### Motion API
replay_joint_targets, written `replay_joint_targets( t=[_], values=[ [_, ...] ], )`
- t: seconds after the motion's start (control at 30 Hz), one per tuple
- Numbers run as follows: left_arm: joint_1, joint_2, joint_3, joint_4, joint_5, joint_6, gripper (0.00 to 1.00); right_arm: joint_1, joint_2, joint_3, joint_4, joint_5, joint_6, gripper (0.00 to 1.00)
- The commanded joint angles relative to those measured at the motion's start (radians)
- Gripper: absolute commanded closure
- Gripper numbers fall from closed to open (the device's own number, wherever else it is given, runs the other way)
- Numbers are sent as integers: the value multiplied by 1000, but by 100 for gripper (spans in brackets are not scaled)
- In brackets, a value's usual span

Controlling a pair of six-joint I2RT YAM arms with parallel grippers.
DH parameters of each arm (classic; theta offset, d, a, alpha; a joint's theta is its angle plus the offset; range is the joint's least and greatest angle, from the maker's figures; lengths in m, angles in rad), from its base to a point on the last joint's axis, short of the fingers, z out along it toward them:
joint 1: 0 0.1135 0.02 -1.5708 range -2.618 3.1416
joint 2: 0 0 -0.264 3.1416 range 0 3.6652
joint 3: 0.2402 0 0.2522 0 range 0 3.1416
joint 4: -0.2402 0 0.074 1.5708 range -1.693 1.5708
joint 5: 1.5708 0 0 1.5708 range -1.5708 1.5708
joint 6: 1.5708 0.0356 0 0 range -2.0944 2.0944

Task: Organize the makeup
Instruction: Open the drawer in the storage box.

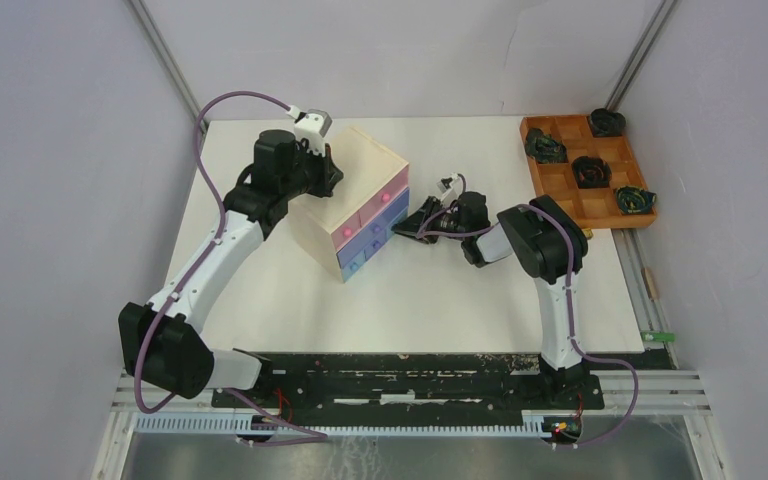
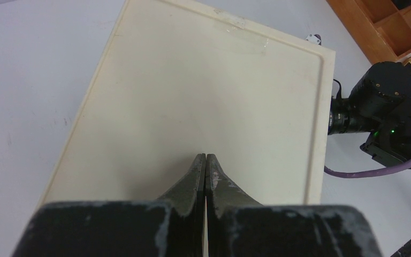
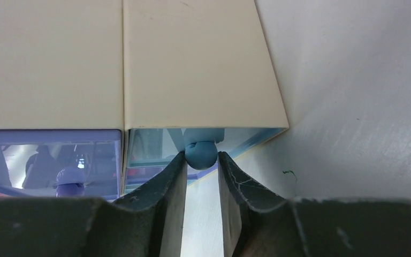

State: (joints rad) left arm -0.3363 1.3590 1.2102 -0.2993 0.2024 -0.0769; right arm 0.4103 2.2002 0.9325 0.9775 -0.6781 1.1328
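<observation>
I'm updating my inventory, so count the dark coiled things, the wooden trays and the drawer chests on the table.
Dark coiled objects: 4
Wooden grid tray: 1
Drawer chest: 1
Total: 6

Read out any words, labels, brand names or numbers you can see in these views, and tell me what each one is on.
No readable text in any view.
Pale drawer chest: plain top and fronts, no label.
Its blue knob: unmarked.
Wooden tray: no lettering.
Right arm: any marks on its black housing are too small to tell.
</observation>
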Motion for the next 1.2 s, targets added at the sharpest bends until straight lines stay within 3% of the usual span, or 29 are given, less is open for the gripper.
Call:
replay_joint_targets(
  t=[0.0,0.33,1.07,1.17],
  values=[
    [0,44,-65,-199,-43,17,97,3,13,34,55,20,-34,69],
    [0,43,-87,-188,-49,14,97,-7,-71,-40,-8,23,-132,81],
    [0,62,-131,-156,-62,4,97,-71,-252,-311,-73,5,-262,82],
    [0,61,-137,-156,-64,6,97,-71,-278,-311,-97,-20,-280,77]
  ],
)
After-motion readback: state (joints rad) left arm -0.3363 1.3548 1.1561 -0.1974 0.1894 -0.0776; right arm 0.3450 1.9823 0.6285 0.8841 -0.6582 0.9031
